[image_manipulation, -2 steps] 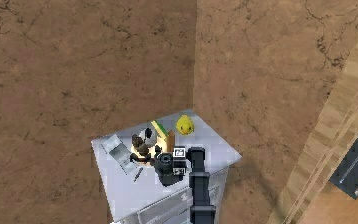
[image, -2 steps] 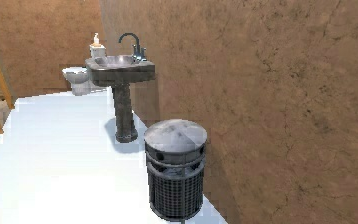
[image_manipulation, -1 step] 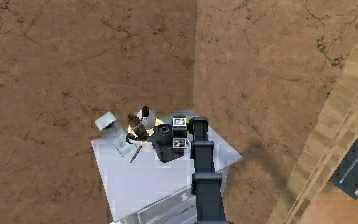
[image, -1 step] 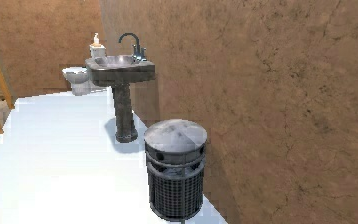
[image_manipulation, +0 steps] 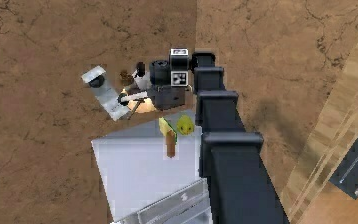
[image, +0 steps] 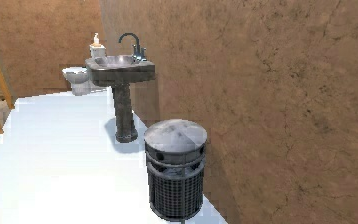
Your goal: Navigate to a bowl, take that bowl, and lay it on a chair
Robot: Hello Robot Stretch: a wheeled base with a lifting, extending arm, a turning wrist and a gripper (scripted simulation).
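Bowl location is proving impossible to fix. Among the small shapes crowding the arm's far end in the arm side view, a grey-and-white lump (image_manipulation: 95,78) and a yellow blob (image_manipulation: 178,125) are lying nearest, and neither is reading as a bowl with any certainty. The arm (image_manipulation: 222,130) is reaching out across a brown rough surface (image_manipulation: 47,60), with the jaws sitting left of the two marked white squares (image_manipulation: 177,62). I cannot tell whether the jaws are spread or pressed together, nor whether they are carrying anything, since the lump is sitting right at their tip.

Trouble, as I am judging it, is coming from several directions. A dark ribbed bin (image: 174,168) is standing on the pale floor (image: 57,150) just ahead, hard by the foot of the brown wall (image: 267,90), so driving straight on is risking a bump that tips it. A pedestal sink (image: 122,68) is standing beyond it against the same wall, narrowing the way. With the arm stretched out, any turn of the base is risking a scrape, and a knock could be shaking loose whatever the jaws may be carrying or scattering the small shapes beside them. Mistaking the lump for the bowl is the other hazard: a run to a chair with the wrong thing would be wasting the trip.
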